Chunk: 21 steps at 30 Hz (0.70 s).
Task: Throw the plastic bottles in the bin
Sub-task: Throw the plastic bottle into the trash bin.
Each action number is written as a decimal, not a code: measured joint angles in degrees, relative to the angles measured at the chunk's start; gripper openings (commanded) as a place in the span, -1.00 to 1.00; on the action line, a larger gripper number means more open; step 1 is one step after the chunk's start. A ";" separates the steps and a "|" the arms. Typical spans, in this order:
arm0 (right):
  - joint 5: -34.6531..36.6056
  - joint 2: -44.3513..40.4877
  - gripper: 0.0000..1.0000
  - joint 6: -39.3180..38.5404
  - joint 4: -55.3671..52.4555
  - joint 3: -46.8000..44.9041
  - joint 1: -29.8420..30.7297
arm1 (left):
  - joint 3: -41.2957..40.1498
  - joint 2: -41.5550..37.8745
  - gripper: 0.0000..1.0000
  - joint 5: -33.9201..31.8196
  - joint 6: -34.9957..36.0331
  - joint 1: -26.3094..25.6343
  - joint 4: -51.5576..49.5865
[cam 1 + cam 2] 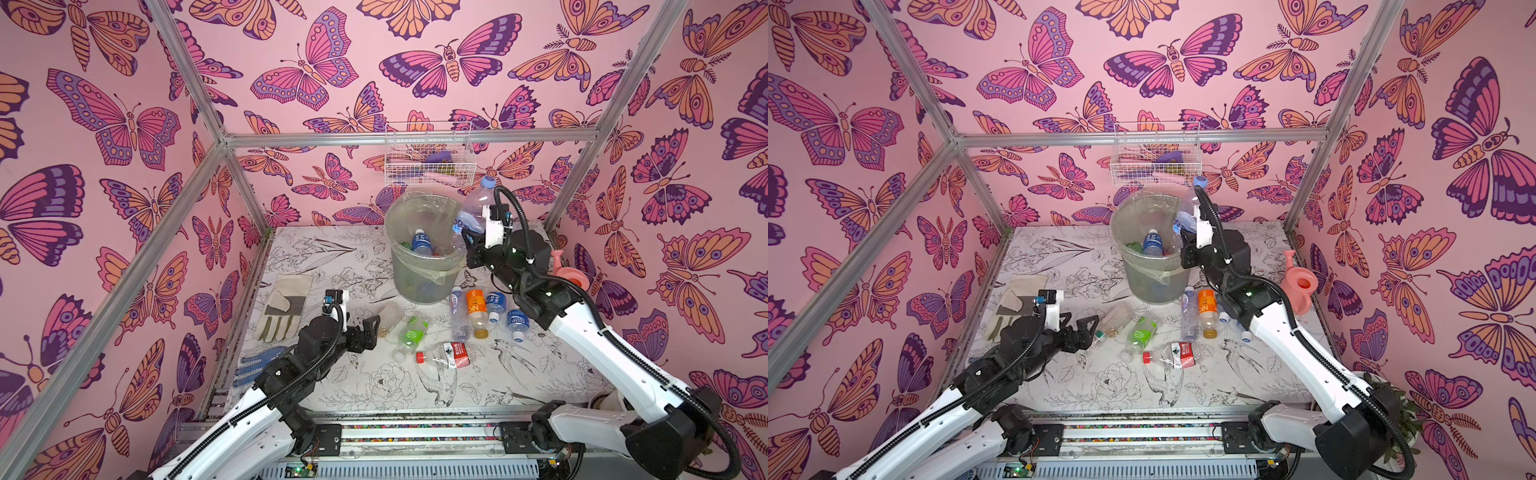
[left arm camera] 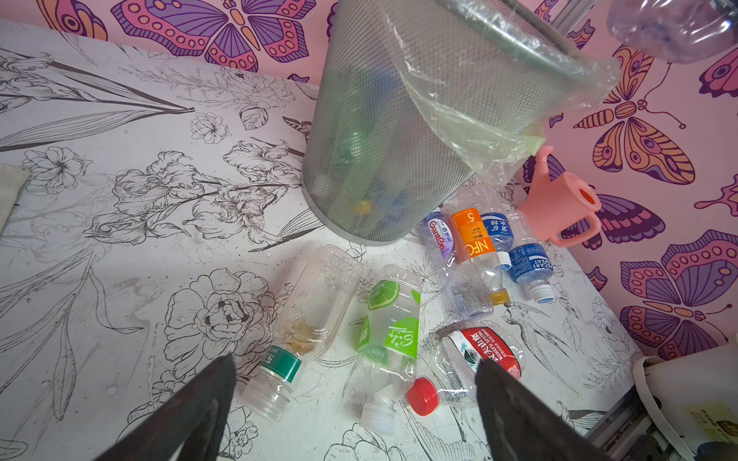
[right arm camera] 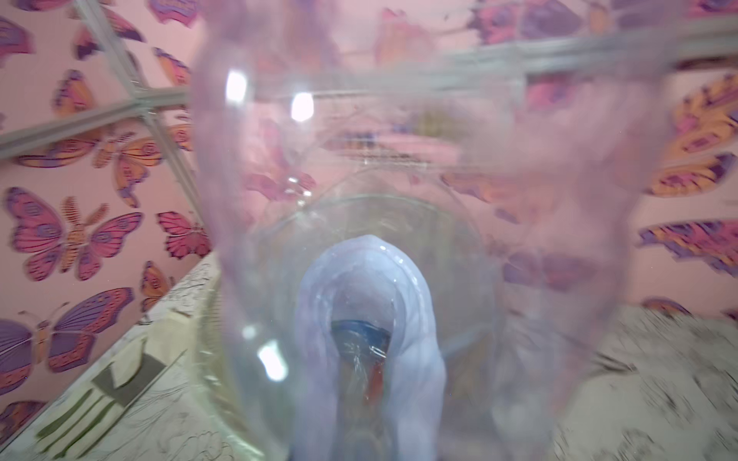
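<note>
The grey mesh bin (image 1: 411, 286) (image 1: 1150, 286) (image 2: 383, 139) stands at the back with a clear liner and several bottles inside. My right gripper (image 1: 466, 236) (image 1: 1185, 237) is shut on a large clear bottle (image 1: 478, 205) (image 3: 399, 239), held tilted with its pale blue cap up at the bin's right rim. This bottle fills the right wrist view and hides the fingers. My left gripper (image 1: 365, 328) (image 2: 353, 361) is open above three lying bottles: an uncapped green-banded one (image 2: 307, 315), a lime-labelled one (image 2: 393, 331) and a crushed red-labelled one (image 2: 479, 351). Several more bottles (image 1: 478, 311) lie by the bin's base.
A pink watering can (image 1: 569, 274) stands right of the bin by the wall. A beige work glove (image 1: 282, 307) and a blue-dotted glove (image 1: 257, 365) lie at the left. A white wire basket (image 1: 428, 158) hangs on the back wall above the bin.
</note>
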 measured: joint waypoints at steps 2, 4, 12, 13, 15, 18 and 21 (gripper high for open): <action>-3.74 -0.02 -1.00 -1.40 1.68 0.00 0.63 | 0.00 0.17 0.91 0.00 0.00 0.00 0.02; -6.36 -0.02 -1.00 -2.36 2.34 0.00 1.09 | 0.00 0.33 0.92 0.02 0.02 0.00 0.00; -11.13 1.22 -1.00 -3.41 2.58 2.10 1.27 | 0.00 0.31 0.91 0.00 0.04 0.00 0.20; -11.15 1.95 -1.00 -3.41 2.10 3.21 1.29 | 0.00 0.31 0.92 0.00 0.04 0.00 0.20; -11.15 4.07 -1.00 -3.39 -0.46 6.86 1.29 | 0.00 0.31 0.92 0.00 0.04 0.00 0.20; -11.28 8.04 -1.00 -3.34 -3.48 12.96 1.29 | 0.00 0.31 0.92 0.02 0.04 0.00 0.22; -11.21 10.08 -1.00 -2.91 -5.49 15.37 1.29 | 0.00 0.24 0.92 0.02 0.02 0.00 0.22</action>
